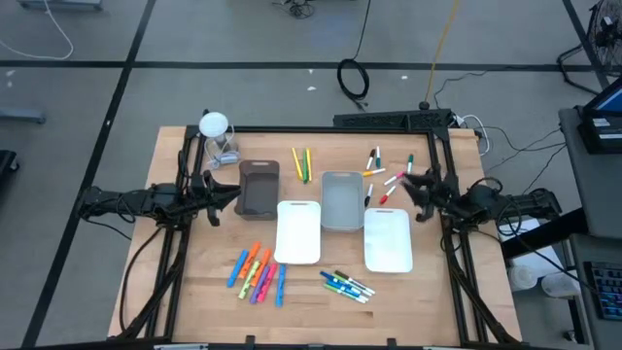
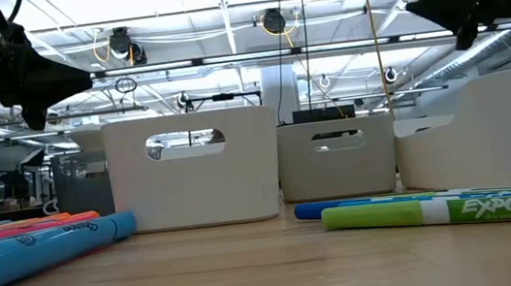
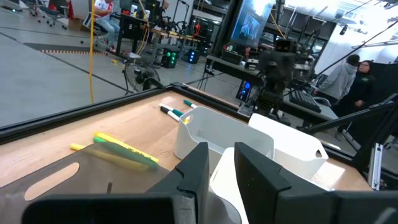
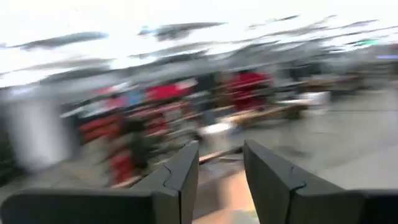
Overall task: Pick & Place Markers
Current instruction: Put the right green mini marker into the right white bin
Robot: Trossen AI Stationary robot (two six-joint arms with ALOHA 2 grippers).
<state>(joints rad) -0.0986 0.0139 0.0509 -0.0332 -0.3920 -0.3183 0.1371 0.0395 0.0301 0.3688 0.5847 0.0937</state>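
Note:
The markers lie on the wooden table in groups: an orange, pink and blue bunch [image 1: 258, 273] at the near left, blue and green ones [image 1: 347, 285] near the front, yellow-green ones [image 1: 301, 163] at the far side, and mixed ones [image 1: 387, 175] at the far right. My left gripper [image 1: 231, 189] hovers open beside the brown tray [image 1: 259, 188], with nothing between its fingers [image 3: 196, 171]. My right gripper [image 1: 410, 183] hovers open over the far right, its own view blurred, and its fingers [image 4: 186, 171] hold nothing.
A grey tray [image 1: 341, 199] and two white trays [image 1: 298, 231] [image 1: 389, 239] lie mid-table. A clear jar with a white lid [image 1: 216, 136] stands at the far left corner. A black frame edges the table. People [image 3: 354, 74] are in the room beyond.

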